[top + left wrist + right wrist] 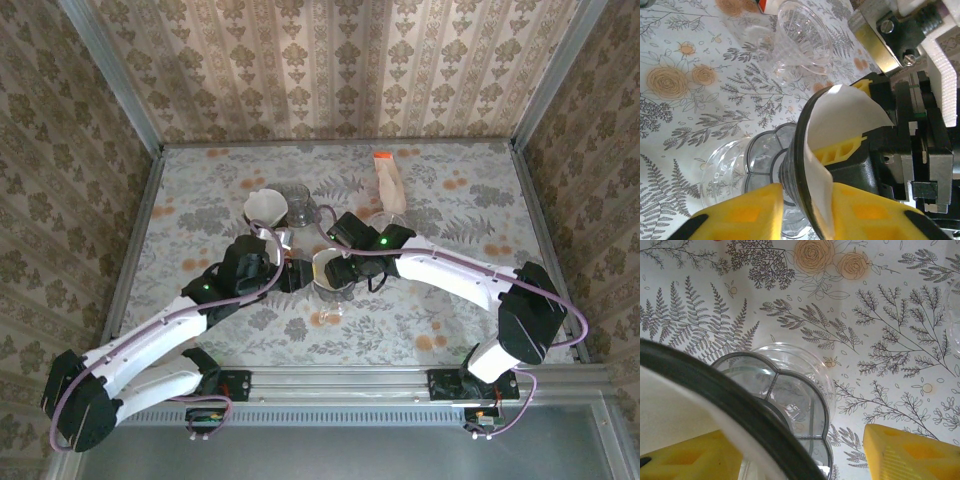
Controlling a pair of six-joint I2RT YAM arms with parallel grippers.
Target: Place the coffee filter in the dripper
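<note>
Near the middle of the flowered table [400, 330], between the two arms: a dark-rimmed dripper [799, 150] with a clear, petal-shaped foot. Clamped at its rim by the left gripper [802, 195], yellow fingers [740, 215] pressed to either side. Inside the cone, lying against the wall and reaching past the rim: the white coffee filter [840, 117], partly folded over. At the dripper's mouth from the opposite side, the right gripper [790, 435], jaws spread wide, one finger within the cone beside the paper and the other outside the rim; cannot tell whether pressing on the paper. Farther back on the cloth, well apart from all this: a second dripper [800, 35] of clear plastic, a white cone [265, 207] just beside a glass [297, 203], and an orange-topped packet [388, 180].
</note>
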